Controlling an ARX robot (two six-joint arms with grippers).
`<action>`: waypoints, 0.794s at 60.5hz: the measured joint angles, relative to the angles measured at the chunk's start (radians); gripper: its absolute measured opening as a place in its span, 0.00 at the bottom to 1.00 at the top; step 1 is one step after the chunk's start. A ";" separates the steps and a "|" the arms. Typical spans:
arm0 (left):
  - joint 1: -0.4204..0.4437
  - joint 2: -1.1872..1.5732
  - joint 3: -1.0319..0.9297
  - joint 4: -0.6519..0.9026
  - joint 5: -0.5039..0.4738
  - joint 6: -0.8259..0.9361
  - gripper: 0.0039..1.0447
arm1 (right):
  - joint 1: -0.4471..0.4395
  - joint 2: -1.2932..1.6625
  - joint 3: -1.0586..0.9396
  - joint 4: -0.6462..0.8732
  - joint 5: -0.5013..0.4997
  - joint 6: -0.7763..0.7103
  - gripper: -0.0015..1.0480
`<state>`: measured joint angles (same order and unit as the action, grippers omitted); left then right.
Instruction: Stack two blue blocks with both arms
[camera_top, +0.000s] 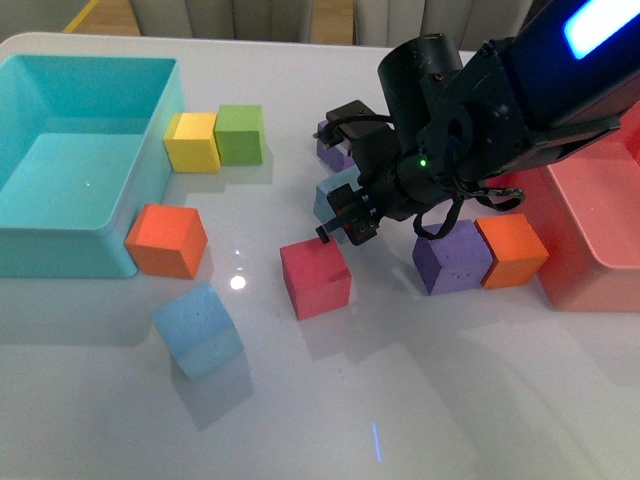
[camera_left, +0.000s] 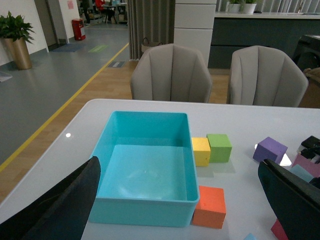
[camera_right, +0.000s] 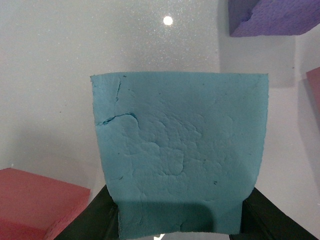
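A blue block is shown as matt, pitted foam, creased and cracked on one face; the white table is seen glossy and light-reflecting, the turquoise bin in smooth plastic.

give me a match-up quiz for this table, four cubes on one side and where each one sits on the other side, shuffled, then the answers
Things:
1. yellow cube
2. loose blue block
3. gripped blue block
4. front purple cube

Places:
A. against the orange cube by the pink bin
B. between the fingers of the right hand
C. alone, nearest the camera in the front view
D. against the green cube

Pairs: 1-D, 2-C, 3-B, 4-A
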<state>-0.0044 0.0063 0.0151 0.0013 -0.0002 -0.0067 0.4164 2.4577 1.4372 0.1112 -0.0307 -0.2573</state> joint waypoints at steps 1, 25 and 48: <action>0.000 0.000 0.000 0.000 0.000 0.000 0.92 | 0.000 0.007 0.008 -0.003 -0.001 0.000 0.39; 0.000 0.000 0.000 0.000 0.000 0.000 0.92 | 0.001 0.055 0.092 -0.032 -0.021 0.008 0.39; 0.000 0.000 0.000 0.000 0.000 0.000 0.92 | 0.000 0.050 0.072 0.002 -0.033 0.009 0.81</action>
<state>-0.0044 0.0059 0.0151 0.0013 -0.0002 -0.0067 0.4160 2.5080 1.5093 0.1127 -0.0635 -0.2485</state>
